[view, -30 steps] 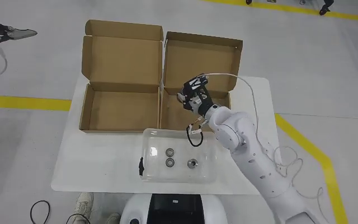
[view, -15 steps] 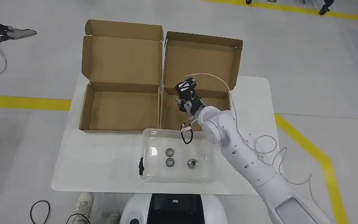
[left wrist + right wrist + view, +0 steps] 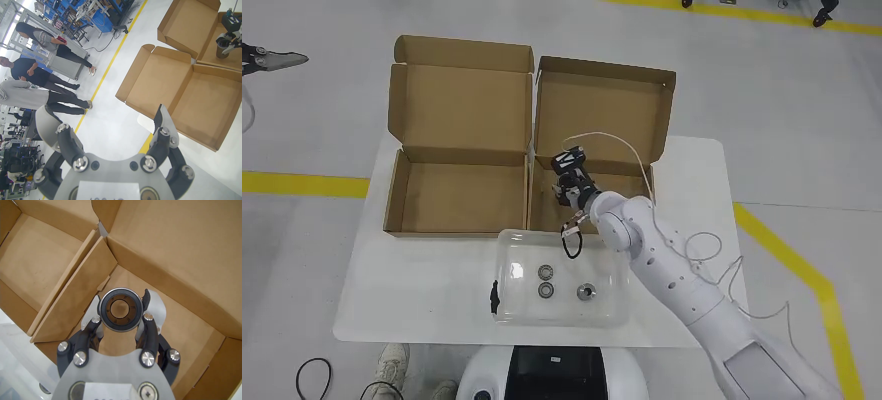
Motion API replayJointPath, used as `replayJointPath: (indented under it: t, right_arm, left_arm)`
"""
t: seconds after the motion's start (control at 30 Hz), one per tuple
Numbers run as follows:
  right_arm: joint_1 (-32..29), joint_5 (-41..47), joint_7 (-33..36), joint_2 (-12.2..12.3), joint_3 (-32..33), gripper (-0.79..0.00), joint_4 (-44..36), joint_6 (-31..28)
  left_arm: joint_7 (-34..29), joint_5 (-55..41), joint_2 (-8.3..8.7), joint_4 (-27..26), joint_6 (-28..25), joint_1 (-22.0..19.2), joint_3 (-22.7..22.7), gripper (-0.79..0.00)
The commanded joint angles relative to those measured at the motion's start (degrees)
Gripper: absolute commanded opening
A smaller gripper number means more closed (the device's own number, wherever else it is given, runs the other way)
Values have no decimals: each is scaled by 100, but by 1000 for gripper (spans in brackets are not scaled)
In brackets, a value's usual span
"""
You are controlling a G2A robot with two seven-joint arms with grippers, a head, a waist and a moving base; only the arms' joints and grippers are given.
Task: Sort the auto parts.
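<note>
Right claw: both fingers closed against the sides of a hollow cylinder, dark end face with a metal rim, seen end-on from the wrist. The grip is firm, with a pad on either side.

Below the right claw is the floor of the right box, near that box's inner wall. From the left wrist, the cylinder stands upright under the claw. Cannot tell whether its base touches the cardboard.

The left box lies just beside the right one, their walls touching. Both lids are folded back, away from the claw.

On the robot's side of the right claw, a clear tub sits on the table. In it are two small rings, one beside the other, and a third part apart from them.

Left claw: fingers spread wide, holding nothing. It hangs off the table, and the left box lies ahead of it.
</note>
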Motion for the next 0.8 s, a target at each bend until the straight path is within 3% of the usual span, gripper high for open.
replayJointPath:
  t: [0.0,0.2,0.27,0.33,0.4,0.47,0.5,0.77]
  right_arm:
    - [26,28,26,-22,-5,-785,69,-4]
    - [75,31,41,-88,-50,-782,238,-11]
    - [75,20,33,-107,-62,-742,275,-7]
    - [65,1,24,-122,-70,-610,308,-4]
    - [54,-22,16,-135,-75,-413,330,-6]
    - [35,-36,12,-143,-63,-86,342,-6]
    - [19,-36,11,-145,-51,0,335,-7]
    - [-335,-450,-6,-71,60,0,-329,4]
  left_arm:
    - [0,0,0,0,0,0,0,0]
    - [0,0,0,0,0,0,0,0]
    - [0,0,0,0,0,0,0,0]
    - [0,0,0,0,0,0,0,0]
    - [0,0,0,0,0,0,0,0]
    - [0,0,0,0,0,0,0,0]
    - [0,0,0,0,0,0,0,0]
    - [0,0,0,0,0,0,0,0]
